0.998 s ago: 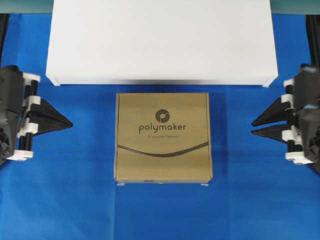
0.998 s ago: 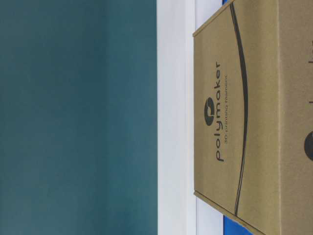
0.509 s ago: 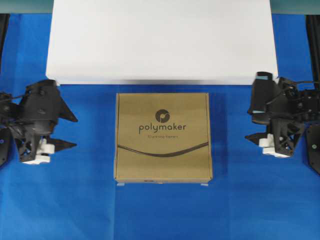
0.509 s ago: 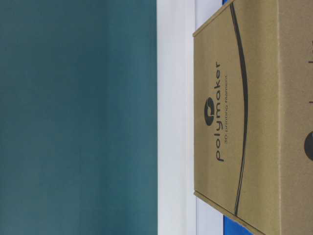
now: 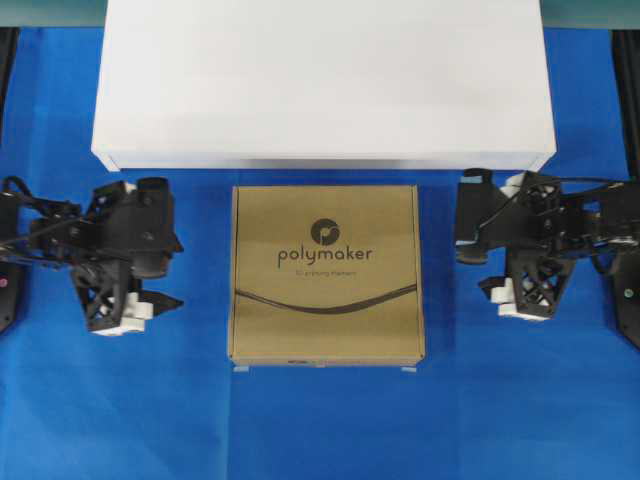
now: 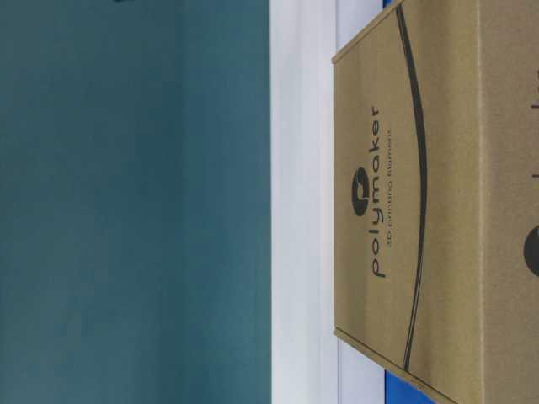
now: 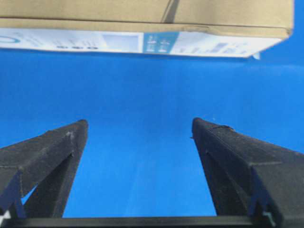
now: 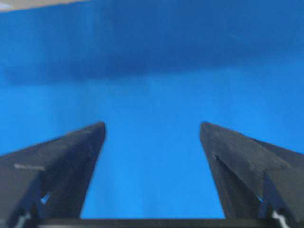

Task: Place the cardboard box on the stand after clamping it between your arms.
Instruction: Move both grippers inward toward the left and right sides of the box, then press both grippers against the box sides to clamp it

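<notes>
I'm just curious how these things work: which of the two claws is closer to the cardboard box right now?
Right, though only slightly. The right gripper sits just off the cardboard box's right edge; the left gripper sits a bit farther off its left edge. Neither touches it, and both are open.

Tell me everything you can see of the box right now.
The box is flat, square, brown cardboard, printed "polymaker" with a dark round logo and a curved dark line on top. A white and teal label runs along the side facing the left wrist camera. It lies flat on the blue cloth, just in front of the white stand, not on it. Neither claw touches it: left claw and right claw flank it, both open.
</notes>
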Motion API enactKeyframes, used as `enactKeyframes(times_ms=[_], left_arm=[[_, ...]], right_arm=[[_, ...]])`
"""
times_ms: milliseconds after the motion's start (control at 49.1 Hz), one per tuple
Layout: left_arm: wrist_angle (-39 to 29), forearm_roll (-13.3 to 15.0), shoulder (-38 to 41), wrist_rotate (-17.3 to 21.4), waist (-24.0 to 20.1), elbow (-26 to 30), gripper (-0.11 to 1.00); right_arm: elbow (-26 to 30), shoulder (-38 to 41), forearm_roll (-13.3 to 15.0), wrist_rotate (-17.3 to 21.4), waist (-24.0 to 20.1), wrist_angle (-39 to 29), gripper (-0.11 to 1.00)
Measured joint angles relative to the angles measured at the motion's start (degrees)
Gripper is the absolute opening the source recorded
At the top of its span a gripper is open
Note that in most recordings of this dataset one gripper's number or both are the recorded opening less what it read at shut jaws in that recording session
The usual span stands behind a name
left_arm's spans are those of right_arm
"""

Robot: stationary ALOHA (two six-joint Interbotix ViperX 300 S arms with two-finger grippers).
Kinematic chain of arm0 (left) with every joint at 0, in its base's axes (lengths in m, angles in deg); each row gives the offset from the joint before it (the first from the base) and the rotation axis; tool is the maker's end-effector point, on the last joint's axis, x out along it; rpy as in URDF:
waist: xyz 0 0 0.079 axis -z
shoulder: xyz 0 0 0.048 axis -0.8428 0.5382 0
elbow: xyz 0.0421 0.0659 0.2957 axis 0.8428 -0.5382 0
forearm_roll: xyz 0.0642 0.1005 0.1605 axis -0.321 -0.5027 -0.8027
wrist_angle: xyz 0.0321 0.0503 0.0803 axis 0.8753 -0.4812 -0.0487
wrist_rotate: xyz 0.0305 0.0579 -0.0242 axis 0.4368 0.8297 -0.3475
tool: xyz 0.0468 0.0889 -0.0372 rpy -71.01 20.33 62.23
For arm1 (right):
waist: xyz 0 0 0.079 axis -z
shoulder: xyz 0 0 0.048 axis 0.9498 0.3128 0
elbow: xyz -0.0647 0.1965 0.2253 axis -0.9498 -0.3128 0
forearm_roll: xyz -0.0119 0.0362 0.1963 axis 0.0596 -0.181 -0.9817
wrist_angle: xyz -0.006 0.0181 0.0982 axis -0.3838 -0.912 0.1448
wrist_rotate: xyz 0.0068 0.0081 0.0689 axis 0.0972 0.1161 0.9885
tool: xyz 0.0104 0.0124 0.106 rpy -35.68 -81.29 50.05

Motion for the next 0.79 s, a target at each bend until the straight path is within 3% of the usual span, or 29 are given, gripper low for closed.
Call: enactKeyframes(times_ms=[794], left_arm=[[11.8,-0.1,17.7,2.3,-2.2,5.1,0.85]], right_arm=[[6.9,17.4,0.0,-3.1,-1.1,14.0,0.98]])
